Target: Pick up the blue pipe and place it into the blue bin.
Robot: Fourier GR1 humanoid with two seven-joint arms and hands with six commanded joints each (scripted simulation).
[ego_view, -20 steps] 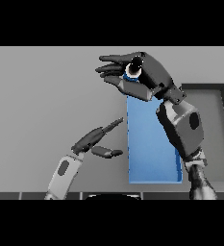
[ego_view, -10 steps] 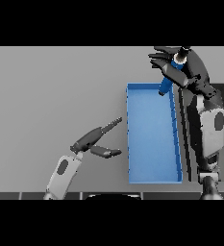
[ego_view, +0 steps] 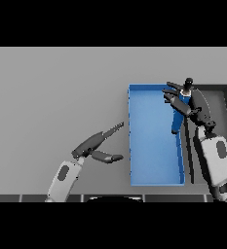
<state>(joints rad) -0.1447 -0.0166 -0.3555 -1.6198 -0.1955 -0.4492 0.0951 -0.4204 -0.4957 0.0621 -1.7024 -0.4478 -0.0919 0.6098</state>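
The blue pipe point(ego_view: 177, 121) with a dark top end stands nearly upright over the right side of the blue bin point(ego_view: 154, 146), its lower end down near the bin's right wall. My right hand point(ego_view: 189, 103) is curled around the pipe's upper part, fingers reaching left over the bin. My left hand point(ego_view: 92, 144) rests left of the bin, open, with fingers pointing toward the bin's left wall and holding nothing.
A dark grey bin point(ego_view: 226, 99) sits directly right of the blue bin, partly covered by my right arm. The grey table point(ego_view: 56, 87) stretches to the left and back.
My right hand has carried the pipe downward and slightly right, from above the bin's far right corner to low over its right side. The left hand has stayed in place.
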